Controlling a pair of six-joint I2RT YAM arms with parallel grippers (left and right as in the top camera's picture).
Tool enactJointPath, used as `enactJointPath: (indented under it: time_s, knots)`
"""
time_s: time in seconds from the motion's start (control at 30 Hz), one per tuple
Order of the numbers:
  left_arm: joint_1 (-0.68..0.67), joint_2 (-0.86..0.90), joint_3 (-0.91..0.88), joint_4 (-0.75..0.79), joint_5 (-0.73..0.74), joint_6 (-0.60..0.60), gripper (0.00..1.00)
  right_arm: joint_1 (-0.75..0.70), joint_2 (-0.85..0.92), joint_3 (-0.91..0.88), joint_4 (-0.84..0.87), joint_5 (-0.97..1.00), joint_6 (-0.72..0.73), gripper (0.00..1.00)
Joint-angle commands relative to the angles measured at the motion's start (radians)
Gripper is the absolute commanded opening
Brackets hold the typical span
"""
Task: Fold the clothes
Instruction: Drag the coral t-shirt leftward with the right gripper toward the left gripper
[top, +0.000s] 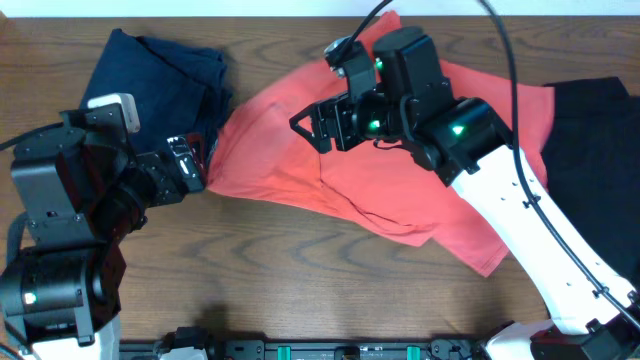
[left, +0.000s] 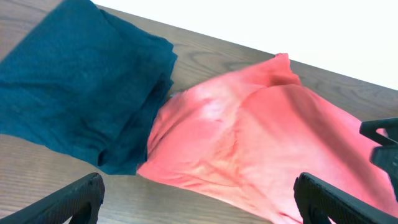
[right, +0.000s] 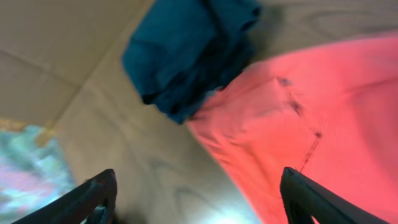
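High over the desk (top: 300, 270), the right gripper (top: 310, 132) hangs above the coral-red T-shirt (top: 285, 170). Its fingers are spread wide and nothing lies between them. In the right wrist view the two dark fingers (right: 93, 196) sit at the bottom corners of the picture, well apart, with the right gripper (right: 198, 180) empty.

That T-shirt lies loose and rumpled across the middle of the desk, unfolded, with soft ridges running through the cloth. It shows plainly in the left wrist view (left: 249, 137) and in the right wrist view (right: 323, 106), where a dark stitched seam crosses it. No lettering or label is visible on the side that faces up.

At the T-shirt's left edge a dark navy garment (top: 160, 70) lies bunched near the far left of the desk, touching the red cloth; both wrist views show the two meeting (left: 74, 81) (right: 186, 50). On the opposite side a black garment (top: 600, 150) lies at the desk's right edge, against the T-shirt's right border.

High above the T-shirt's left corner, the left gripper (top: 195, 163) points at the red cloth with its fingers (left: 81, 196) wide apart. It grips nothing.

Past the desk's edge, the right wrist view is too blurred to read.
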Motion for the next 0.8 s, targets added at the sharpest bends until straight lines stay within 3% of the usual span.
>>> enactJointPath:
  time_s: [0.0, 0.13, 0.4, 0.63, 0.7, 0.77]
  knots:
    - [0.005, 0.0, 0.017, -0.009, -0.015, 0.021, 0.98, -0.058, -0.041, 0.009, -0.013, 0.106, -0.008, 0.84]
    - [-0.008, 0.029, 0.016, -0.033, 0.019, 0.04, 0.98, -0.167, -0.053, 0.009, -0.106, 0.114, -0.008, 0.85]
    - [-0.125, 0.168, 0.016, -0.092, 0.04, 0.12, 0.98, -0.494, -0.038, -0.016, -0.43, 0.311, 0.026, 0.82]
    - [-0.239, 0.299, 0.016, -0.093, 0.037, 0.13, 0.98, -0.808, 0.058, -0.102, -0.41, 0.318, 0.042, 0.59]
    - [-0.261, 0.327, 0.016, -0.093, 0.037, 0.13, 0.98, -0.89, 0.114, -0.124, -0.362, 0.311, 0.045, 0.44]
    - [-0.277, 0.345, 0.016, -0.092, 0.037, 0.13, 0.98, -0.947, 0.178, -0.138, -0.32, 0.295, 0.049, 0.4]
